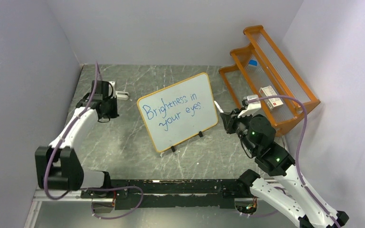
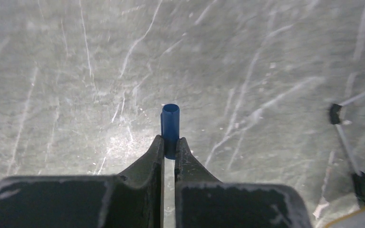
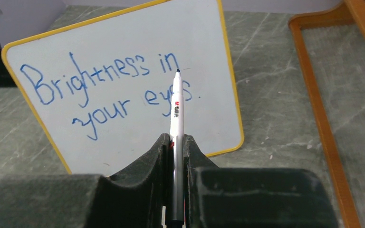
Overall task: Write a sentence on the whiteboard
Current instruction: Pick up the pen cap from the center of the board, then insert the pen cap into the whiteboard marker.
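- Since the sentence [image 3: 109, 90] reads whole in blue, full stop included, on the whiteboard [image 3: 209, 118], I judge the writing done; capping the pen looks to be what is left.
- The board stands propped on its feet mid-table, between my arms.
- My right gripper [image 3: 176, 142] is clamped on the marker [image 3: 177, 109], its bare tip near the board's right edge.
- My left gripper [image 2: 170, 145], low over the table [image 2: 266, 71] well to the left, pinches the blue cap [image 2: 170, 121].

one whiteboard [image 1: 192, 129], one marker [image 3: 177, 110], one cap [image 2: 170, 124]
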`<action>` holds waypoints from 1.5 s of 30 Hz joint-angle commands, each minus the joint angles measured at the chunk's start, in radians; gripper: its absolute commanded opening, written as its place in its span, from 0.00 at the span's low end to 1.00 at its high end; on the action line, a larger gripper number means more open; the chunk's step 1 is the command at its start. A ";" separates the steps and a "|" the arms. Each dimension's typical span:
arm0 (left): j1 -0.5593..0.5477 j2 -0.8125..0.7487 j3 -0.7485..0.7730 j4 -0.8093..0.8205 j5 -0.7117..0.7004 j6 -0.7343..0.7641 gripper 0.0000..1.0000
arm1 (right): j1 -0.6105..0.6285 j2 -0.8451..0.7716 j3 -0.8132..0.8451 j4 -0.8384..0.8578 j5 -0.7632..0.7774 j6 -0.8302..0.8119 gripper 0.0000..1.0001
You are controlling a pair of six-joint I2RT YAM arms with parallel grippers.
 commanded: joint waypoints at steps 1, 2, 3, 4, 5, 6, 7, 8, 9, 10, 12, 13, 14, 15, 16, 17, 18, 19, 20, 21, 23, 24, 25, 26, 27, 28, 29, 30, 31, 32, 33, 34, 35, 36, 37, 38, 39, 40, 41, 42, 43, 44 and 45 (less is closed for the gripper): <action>-0.073 -0.142 0.011 0.025 -0.034 0.044 0.05 | 0.006 0.016 0.018 0.043 -0.115 -0.026 0.00; -0.093 -0.173 0.018 0.028 -0.049 0.051 0.05 | 0.006 0.024 0.021 0.048 -0.139 -0.030 0.00; -0.114 -0.203 0.024 0.032 -0.061 0.061 0.05 | 0.006 0.033 0.025 0.051 -0.163 -0.031 0.00; -0.132 -0.234 0.032 0.037 -0.068 0.072 0.05 | 0.006 0.046 0.032 0.054 -0.183 -0.030 0.00; -0.148 -0.259 0.042 0.042 -0.073 0.083 0.05 | 0.006 0.057 0.038 0.057 -0.207 -0.031 0.00; -0.165 -0.283 0.054 0.043 -0.071 0.096 0.05 | 0.006 0.067 0.043 0.062 -0.227 -0.031 0.00; -0.182 -0.304 0.069 0.044 -0.068 0.116 0.05 | 0.006 0.074 0.048 0.067 -0.250 -0.031 0.00; -0.212 -0.327 0.088 0.045 -0.066 0.142 0.05 | 0.006 0.083 0.052 0.075 -0.274 -0.031 0.00; -0.236 -0.342 0.101 0.049 -0.059 0.162 0.05 | 0.006 0.092 0.056 0.085 -0.295 -0.030 0.00; -0.261 -0.354 0.115 0.052 -0.051 0.181 0.05 | 0.006 0.102 0.061 0.099 -0.318 -0.028 0.00; -0.320 -0.374 0.131 0.061 -0.045 0.234 0.05 | 0.006 0.125 0.070 0.119 -0.373 -0.020 0.00; -0.352 -0.382 0.138 0.066 -0.050 0.260 0.05 | 0.006 0.135 0.073 0.133 -0.395 -0.014 0.00; -0.384 -0.391 0.146 0.070 -0.055 0.288 0.05 | 0.006 0.142 0.075 0.150 -0.417 -0.007 0.00; -0.414 -0.397 0.156 0.073 -0.063 0.315 0.05 | 0.006 0.147 0.076 0.164 -0.435 0.003 0.00; -0.447 -0.400 0.167 0.072 -0.072 0.342 0.05 | 0.006 0.150 0.078 0.178 -0.451 0.011 0.00; -0.478 -0.401 0.180 0.068 -0.082 0.375 0.05 | 0.006 0.152 0.079 0.194 -0.462 0.020 0.00; -0.507 -0.400 0.193 0.062 -0.093 0.406 0.05 | 0.006 0.154 0.079 0.206 -0.473 0.029 0.00; -0.539 -0.397 0.207 0.050 -0.102 0.448 0.05 | 0.006 0.156 0.080 0.217 -0.481 0.038 0.00; -0.568 -0.394 0.223 0.040 -0.110 0.484 0.05 | 0.006 0.159 0.081 0.226 -0.489 0.045 0.00; -0.600 -0.391 0.236 0.034 -0.120 0.518 0.05 | 0.006 0.162 0.081 0.235 -0.496 0.054 0.00; -0.668 -0.379 0.262 0.018 -0.142 0.583 0.05 | 0.006 0.162 0.073 0.261 -0.508 0.077 0.00; -0.704 -0.373 0.274 0.012 -0.160 0.614 0.05 | 0.006 0.160 0.067 0.278 -0.516 0.089 0.00; -0.739 -0.366 0.285 0.007 -0.178 0.649 0.05 | 0.006 0.159 0.057 0.294 -0.522 0.104 0.00; -0.774 -0.360 0.295 0.002 -0.194 0.681 0.05 | 0.006 0.158 0.050 0.312 -0.530 0.115 0.00; -0.807 -0.353 0.306 -0.004 -0.213 0.710 0.05 | 0.006 0.158 0.046 0.327 -0.540 0.126 0.00; -0.849 -0.338 0.317 -0.012 -0.230 0.738 0.05 | 0.006 0.159 0.042 0.348 -0.551 0.139 0.00; -0.883 -0.326 0.332 -0.026 -0.250 0.761 0.05 | 0.006 0.160 0.039 0.362 -0.562 0.149 0.00; -0.918 -0.312 0.343 -0.038 -0.277 0.788 0.05 | 0.006 0.160 0.039 0.373 -0.572 0.155 0.00; -0.954 -0.300 0.354 -0.052 -0.305 0.814 0.05 | 0.006 0.159 0.042 0.378 -0.579 0.159 0.00; -0.991 -0.288 0.358 -0.060 -0.347 0.841 0.05 | 0.006 0.160 0.046 0.380 -0.588 0.160 0.00; -1.024 -0.280 0.360 -0.064 -0.388 0.871 0.05 | 0.006 0.161 0.050 0.380 -0.596 0.159 0.00; -1.057 -0.272 0.361 -0.070 -0.420 0.898 0.05 | 0.006 0.162 0.054 0.377 -0.601 0.156 0.00; -1.084 -0.266 0.364 -0.068 -0.449 0.927 0.05 | 0.005 0.166 0.059 0.374 -0.609 0.156 0.00; -1.105 -0.263 0.367 -0.066 -0.469 0.941 0.05 | 0.005 0.171 0.063 0.370 -0.620 0.153 0.00; -1.122 -0.262 0.369 -0.062 -0.480 0.958 0.05 | 0.006 0.174 0.068 0.365 -0.632 0.149 0.00; -1.132 -0.261 0.372 -0.059 -0.491 0.982 0.05 | 0.006 0.176 0.074 0.356 -0.639 0.143 0.00; -1.140 -0.260 0.376 -0.060 -0.501 1.001 0.05 | 0.006 0.176 0.079 0.347 -0.643 0.138 0.00; -1.147 -0.257 0.381 -0.065 -0.509 1.016 0.05 | 0.006 0.174 0.082 0.338 -0.648 0.133 0.00; -1.152 -0.253 0.391 -0.074 -0.513 1.026 0.05 | 0.006 0.173 0.085 0.328 -0.651 0.126 0.00; -1.156 -0.248 0.402 -0.082 -0.516 1.032 0.05 | 0.007 0.172 0.088 0.315 -0.652 0.122 0.00; -1.159 -0.243 0.411 -0.088 -0.518 1.037 0.05 | 0.006 0.171 0.092 0.305 -0.660 0.115 0.00; -1.161 -0.238 0.418 -0.095 -0.519 1.043 0.05 | 0.005 0.169 0.095 0.296 -0.669 0.110 0.00; -1.163 -0.234 0.423 -0.102 -0.520 1.046 0.05 | 0.006 0.165 0.099 0.285 -0.671 0.107 0.00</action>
